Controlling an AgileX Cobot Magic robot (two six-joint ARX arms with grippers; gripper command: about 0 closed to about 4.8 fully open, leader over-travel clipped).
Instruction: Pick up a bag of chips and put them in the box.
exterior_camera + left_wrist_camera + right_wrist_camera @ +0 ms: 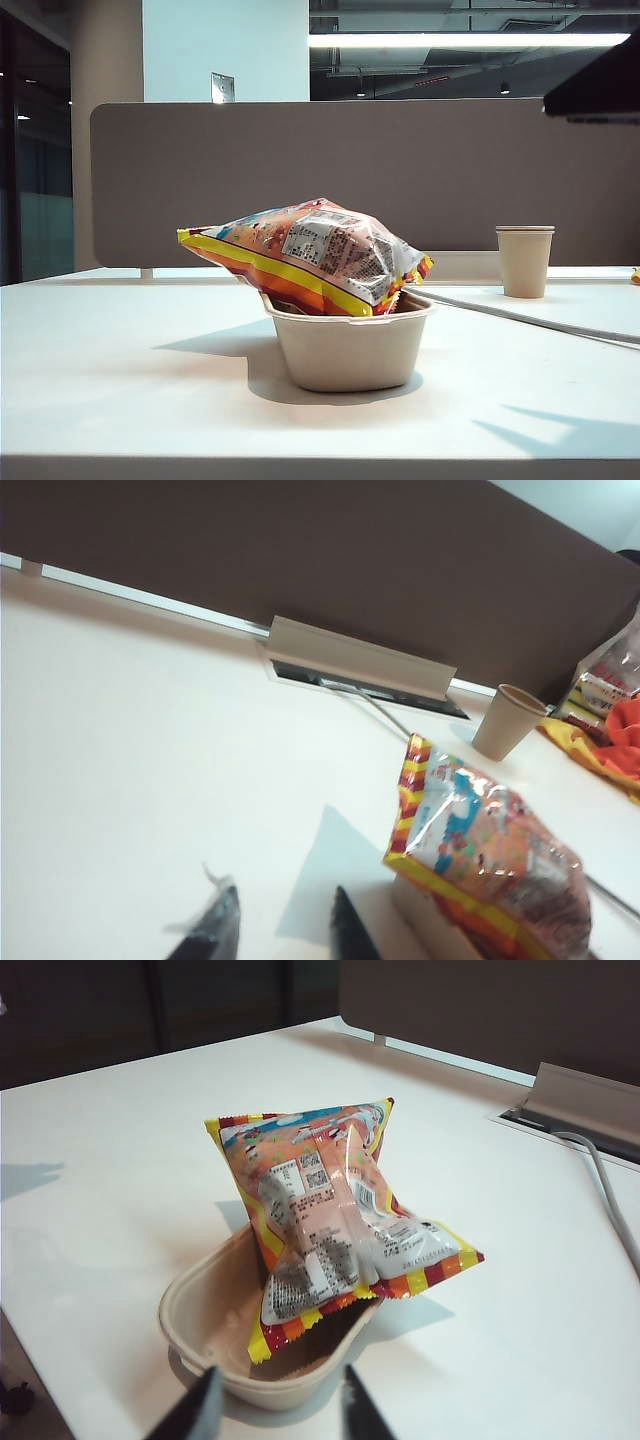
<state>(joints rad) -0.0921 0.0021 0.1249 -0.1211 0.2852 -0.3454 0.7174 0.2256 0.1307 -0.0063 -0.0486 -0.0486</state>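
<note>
The puffy, glossy bag of chips [310, 255] is lying tilted across the beige moulded-fibre box [350, 350], overhanging its rim toward nine o'clock. The left gripper [275, 930] and right gripper [275, 1405] are hovering partly open, holding nothing, apart from it.

Your scene reads warm orange against pale neutrals.
You see the bag of chips [310, 255] in glossy orange-red with a yellow stripe, red-and-yellow banded edges, a blue patch and a white label panel printed in black. Your box [350, 350] is plain beige, the paper cup [524, 260] a matching beige. The table [110, 370] is white, the partition [200, 170] dull grey-brown, the cable [530, 318] grey. Both gripper fingertips [205, 1410] look black.
</note>
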